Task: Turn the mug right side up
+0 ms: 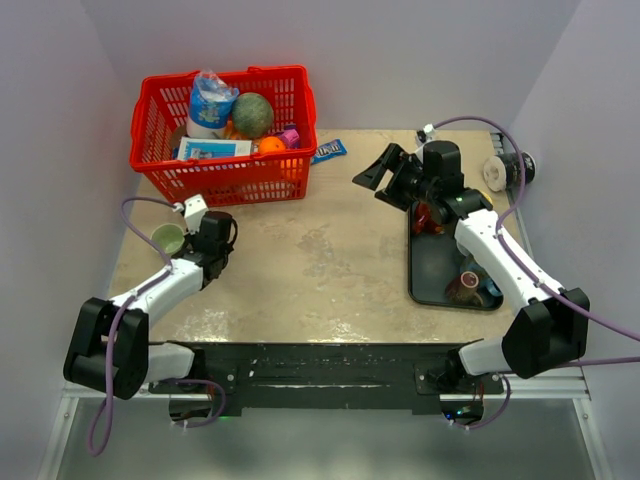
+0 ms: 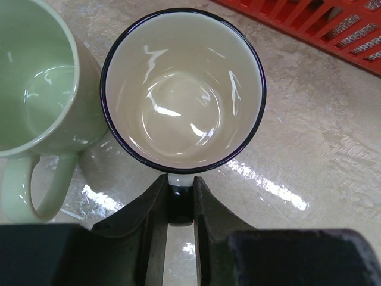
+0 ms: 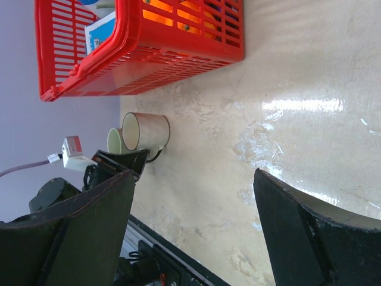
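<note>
Since the mug (image 2: 183, 89) stands mouth-up in the left wrist view, filling the upper centre of the frame with its dark rim and pale, empty interior fully exposed, I judge the inversion itself to be complete. In the right wrist view the same mug appears small at middle left, and its base looks to be on the table (image 1: 320, 270), though I cannot confirm full contact from that angle. In the top view the mug is hidden beneath my left gripper (image 2: 180, 189) at the left of the frame. That gripper is nearly closed, its two dark fingers (image 2: 156, 205) clamped on the mug's handle (image 2: 180, 205) at lower centre of the left wrist view. A green mug (image 2: 36, 77), also upright, stands just beside the held one at the upper left of that frame, close enough that the two may be touching; I cannot tell. What is left, in my judgement: release the handle and draw the fingers back without nudging either mug. My right gripper (image 3: 193, 179) has its jaws wide apart and holds nothing; in the top view it hangs at upper right, over the far end of the black tray (image 1: 432, 270). The red basket (image 1: 222, 180) sits at upper left, apart from the mugs.
</note>
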Controlling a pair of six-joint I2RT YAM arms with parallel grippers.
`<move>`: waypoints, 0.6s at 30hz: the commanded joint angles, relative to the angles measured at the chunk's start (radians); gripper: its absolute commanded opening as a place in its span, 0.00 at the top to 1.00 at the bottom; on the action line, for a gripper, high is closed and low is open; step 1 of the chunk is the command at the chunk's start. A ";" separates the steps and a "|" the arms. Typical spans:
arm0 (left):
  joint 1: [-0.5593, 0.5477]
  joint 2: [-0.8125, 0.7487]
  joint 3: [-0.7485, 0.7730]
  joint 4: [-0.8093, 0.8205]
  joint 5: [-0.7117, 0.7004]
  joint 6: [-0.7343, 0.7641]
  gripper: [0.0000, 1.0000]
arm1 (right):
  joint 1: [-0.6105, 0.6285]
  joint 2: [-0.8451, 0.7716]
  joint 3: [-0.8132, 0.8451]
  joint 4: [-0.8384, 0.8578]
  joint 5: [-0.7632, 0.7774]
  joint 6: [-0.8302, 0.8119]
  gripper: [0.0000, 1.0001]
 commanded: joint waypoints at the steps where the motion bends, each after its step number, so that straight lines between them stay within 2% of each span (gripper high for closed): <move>1: 0.017 0.017 0.001 0.012 -0.038 -0.033 0.72 | -0.003 -0.017 0.010 0.016 -0.010 -0.008 0.15; 4: 0.020 0.019 0.018 -0.014 -0.041 -0.040 0.56 | -0.003 -0.020 0.004 0.018 -0.009 -0.008 0.15; 5: 0.020 0.019 0.030 -0.035 -0.041 -0.043 0.44 | -0.005 -0.019 0.007 0.009 -0.006 -0.008 0.15; 7: 0.020 0.002 0.046 -0.061 -0.040 -0.055 0.29 | -0.005 -0.017 0.016 -0.017 0.028 -0.013 0.14; 8: 0.020 -0.004 0.061 -0.072 -0.037 -0.058 0.16 | -0.004 -0.011 0.021 -0.052 0.043 -0.018 0.14; 11: 0.018 -0.061 0.082 -0.117 -0.001 -0.069 0.03 | -0.005 0.010 0.044 -0.138 0.126 -0.034 0.10; 14: 0.017 -0.136 0.093 -0.132 0.055 -0.070 0.01 | -0.008 0.032 0.072 -0.221 0.212 -0.051 0.01; 18: 0.015 -0.217 0.124 -0.167 0.098 -0.069 0.01 | -0.014 0.044 0.098 -0.280 0.301 -0.077 0.01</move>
